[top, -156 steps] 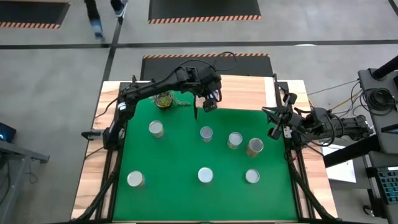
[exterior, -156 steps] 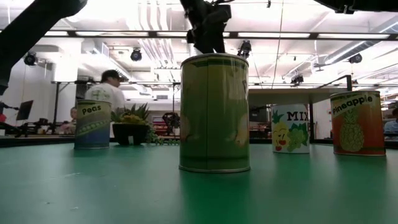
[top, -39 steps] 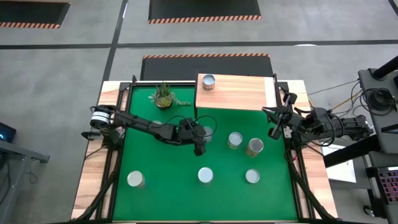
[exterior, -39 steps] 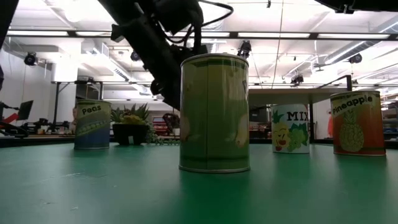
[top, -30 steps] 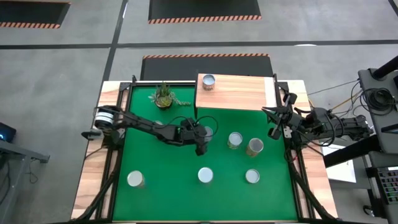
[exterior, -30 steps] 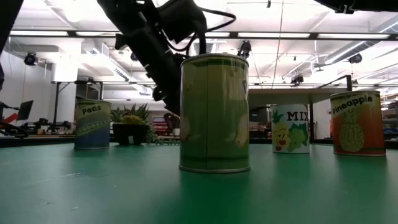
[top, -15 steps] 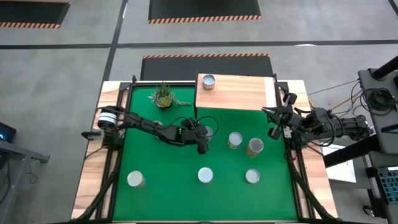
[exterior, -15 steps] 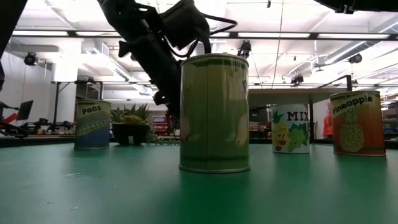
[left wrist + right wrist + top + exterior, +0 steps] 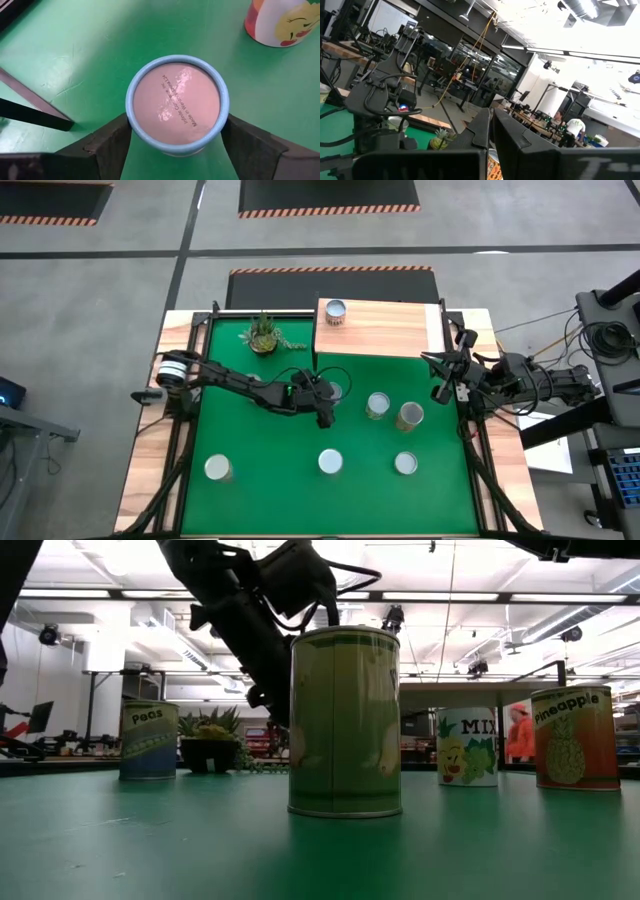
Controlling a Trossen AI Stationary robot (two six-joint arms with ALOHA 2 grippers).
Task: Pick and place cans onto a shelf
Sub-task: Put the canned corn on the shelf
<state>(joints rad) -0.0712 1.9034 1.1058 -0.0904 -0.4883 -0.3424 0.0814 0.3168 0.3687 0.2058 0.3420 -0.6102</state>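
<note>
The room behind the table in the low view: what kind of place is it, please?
Probably a robotics lab or workshop. The low view shows exposed ceiling ducts and strip lights; the right wrist view shows workbenches with hanging cables.

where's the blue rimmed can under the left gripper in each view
High view: blue-rimmed can at mid-table, under the left gripper.
Low view: hidden behind the big near can.
Left wrist view: centre of the picture.
Right wrist view: not in it.
Shared landmark: potted plant, also in the low view.
</note>
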